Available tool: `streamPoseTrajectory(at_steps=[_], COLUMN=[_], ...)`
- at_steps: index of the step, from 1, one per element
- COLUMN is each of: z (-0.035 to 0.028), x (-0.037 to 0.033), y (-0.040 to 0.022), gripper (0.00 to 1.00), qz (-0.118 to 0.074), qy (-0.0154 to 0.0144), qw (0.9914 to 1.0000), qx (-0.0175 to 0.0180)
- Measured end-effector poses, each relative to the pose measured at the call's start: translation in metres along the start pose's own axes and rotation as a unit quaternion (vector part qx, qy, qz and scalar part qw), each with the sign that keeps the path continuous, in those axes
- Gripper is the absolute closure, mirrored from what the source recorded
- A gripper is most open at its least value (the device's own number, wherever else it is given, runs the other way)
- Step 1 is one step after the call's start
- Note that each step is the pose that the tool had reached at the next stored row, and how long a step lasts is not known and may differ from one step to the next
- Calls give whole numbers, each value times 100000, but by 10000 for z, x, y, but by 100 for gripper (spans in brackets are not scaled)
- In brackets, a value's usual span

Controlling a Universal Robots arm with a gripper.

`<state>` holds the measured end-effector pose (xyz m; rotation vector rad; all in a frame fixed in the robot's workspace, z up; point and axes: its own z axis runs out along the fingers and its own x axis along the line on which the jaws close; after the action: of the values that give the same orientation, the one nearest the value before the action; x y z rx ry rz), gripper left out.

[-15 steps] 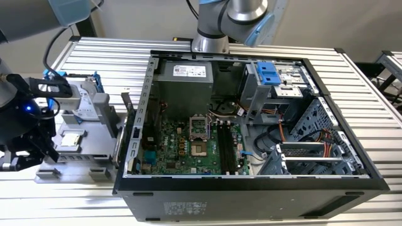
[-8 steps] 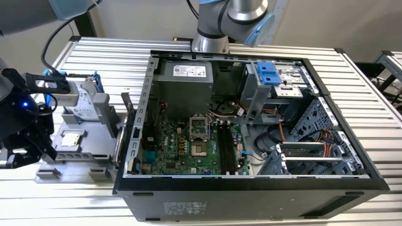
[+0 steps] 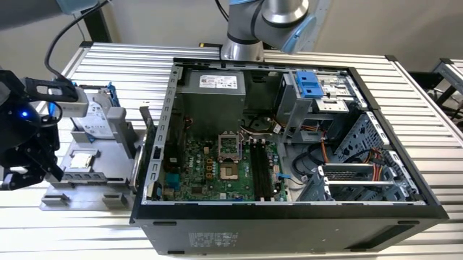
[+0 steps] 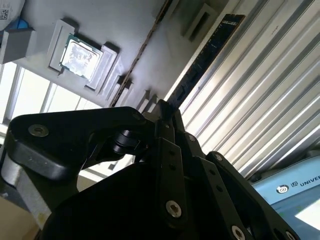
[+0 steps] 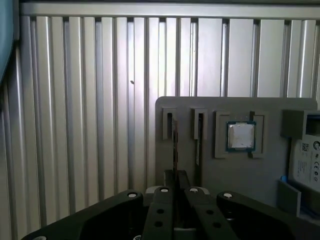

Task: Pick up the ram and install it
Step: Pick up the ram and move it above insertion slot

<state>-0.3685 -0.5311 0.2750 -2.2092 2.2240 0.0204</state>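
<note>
My gripper [image 4: 167, 107] has its jaws pressed shut on one end of the ram [image 4: 205, 55]. In the second wrist view the ram is a dark, narrow stick jutting out from the fingertips. It sits at the slots of the grey parts tray [image 4: 125, 30], near the square silver chip [image 4: 80, 54]; I cannot tell whether it is clear of them. The open computer case [image 3: 289, 225] stands beside the tray on the ribbed table [image 3: 130, 59].
</note>
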Motion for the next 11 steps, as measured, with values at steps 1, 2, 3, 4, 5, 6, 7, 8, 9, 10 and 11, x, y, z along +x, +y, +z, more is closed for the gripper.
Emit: streamPoseTrajectory(at_steps=[1, 2, 3, 4, 5, 6, 7, 8, 9, 10, 11], z=[-11, -22, -33, -43, -54, -66, -76, -87, -100, -112, -124], x=[-1, -3, -4, -6, -8, -10, -12, -13, -15, -17, -19], y=[0, 0, 0, 0, 0, 1, 0, 0, 1, 1, 1], gripper=[100, 100, 100, 100, 100, 100, 100, 100, 100, 100, 100], qz=[-1, 3, 0, -1, 1, 3, 0, -1, 0, 2, 3], qy=[-4, 0, -5, -4, -7, -3, -9, -5, 0, 1, -4], qw=[100000, 100000, 100000, 100000, 100000, 100000, 100000, 100000, 100000, 100000, 100000], qx=[7, 9, 20, 29, 38, 43, 52, 52, 49, 53, 62])
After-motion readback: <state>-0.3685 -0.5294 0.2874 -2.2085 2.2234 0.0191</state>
